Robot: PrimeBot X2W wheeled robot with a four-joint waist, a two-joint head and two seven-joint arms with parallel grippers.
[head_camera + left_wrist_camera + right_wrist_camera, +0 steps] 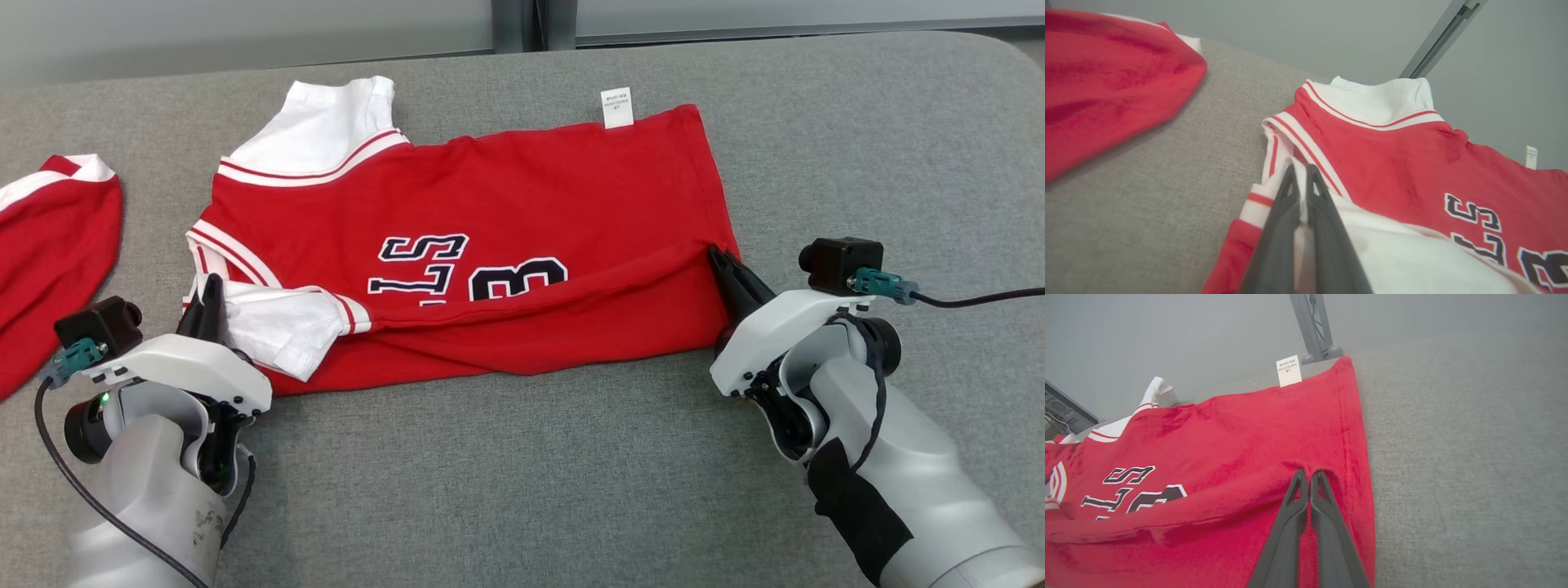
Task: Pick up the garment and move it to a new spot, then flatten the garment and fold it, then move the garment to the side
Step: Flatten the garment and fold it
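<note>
Two pincers, both closed on cloth. The left pincer (212, 283) (1300, 168) has its fingers pressed together with white sleeve (277, 331) fabric showing between them. The right pincer (718, 253) (1309, 472) is closed at the hem corner, and the red cloth puckers at its tips.

Position: the jersey (506, 196) (1392, 163) (1241, 428) lies on the grey bench (571, 465), spanning the gap between the two pincers and reaching away beyond both.

Orientation: the long axis runs pincer to pincer. The neck and sleeves are at the left pincer's end and the hem at the right pincer's end. The printed side faces up. A white label (616, 108) (1289, 370) sticks out of the edge beyond the right pincer.

Step, as I judge it: the fold. The edge nearest the pincers is raised into a ridge that crosses the lettering, so the lengthwise fold looks laid down partway across.

Next move calls for both pincers to let go of their corners together. The cloth between them should stay where it lies. Release should come now, with the carried edge short of the far one.

Note: a second red garment (49, 237) (1106, 81) lies outboard of the left pincer, apart from the jersey.
</note>
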